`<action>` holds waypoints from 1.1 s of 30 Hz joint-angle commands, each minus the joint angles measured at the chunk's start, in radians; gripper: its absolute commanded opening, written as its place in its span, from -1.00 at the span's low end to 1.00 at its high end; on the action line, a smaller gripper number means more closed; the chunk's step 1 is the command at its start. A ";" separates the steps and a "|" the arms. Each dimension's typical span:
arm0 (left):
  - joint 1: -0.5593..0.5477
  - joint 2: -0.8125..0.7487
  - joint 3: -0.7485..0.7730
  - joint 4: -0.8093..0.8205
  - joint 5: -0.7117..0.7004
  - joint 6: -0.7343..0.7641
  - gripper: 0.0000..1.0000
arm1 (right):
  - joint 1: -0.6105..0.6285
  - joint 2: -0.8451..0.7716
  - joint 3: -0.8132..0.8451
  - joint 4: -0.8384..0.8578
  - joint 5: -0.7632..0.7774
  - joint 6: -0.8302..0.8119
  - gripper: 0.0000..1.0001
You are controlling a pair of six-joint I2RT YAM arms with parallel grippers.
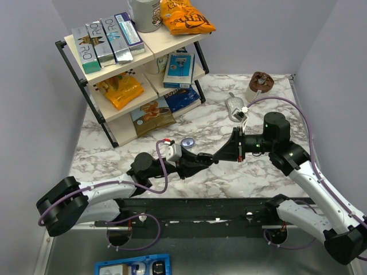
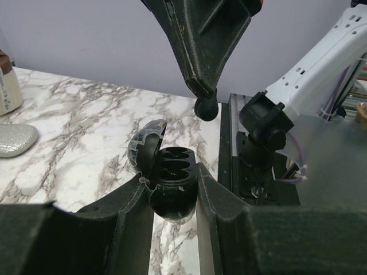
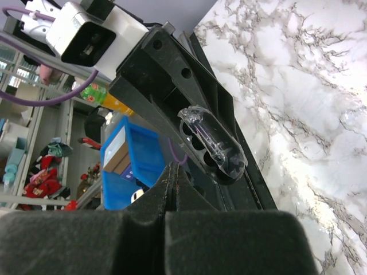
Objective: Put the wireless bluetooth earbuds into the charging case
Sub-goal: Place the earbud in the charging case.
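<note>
Two left fingers (image 2: 123,212) clamp the glossy black egg-shaped charging case (image 2: 172,189), clear lid open, empty sockets up, in the air above the white marble surface (image 2: 74,132). Just above and apart, the right fingers (image 2: 200,63) pinch a small black rounded earbud (image 2: 207,107), hanging slightly aside of the sockets.

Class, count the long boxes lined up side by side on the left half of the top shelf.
4, side by side on the top shelf's left half: teal box leftmost, silver box next, third box after it, blue box rightmost. More could hide behind.
</note>
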 commanded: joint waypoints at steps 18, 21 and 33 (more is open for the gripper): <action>0.012 0.106 0.068 0.182 0.135 -0.129 -1.00 | 0.054 0.063 0.081 0.059 -0.039 0.023 -0.99; 0.012 0.110 0.068 0.182 0.135 -0.140 -1.00 | 0.060 0.074 0.095 0.061 -0.031 0.018 -0.99; -0.005 0.141 0.087 0.195 0.152 -0.154 -1.00 | 0.083 0.112 0.101 0.065 -0.018 0.001 -0.99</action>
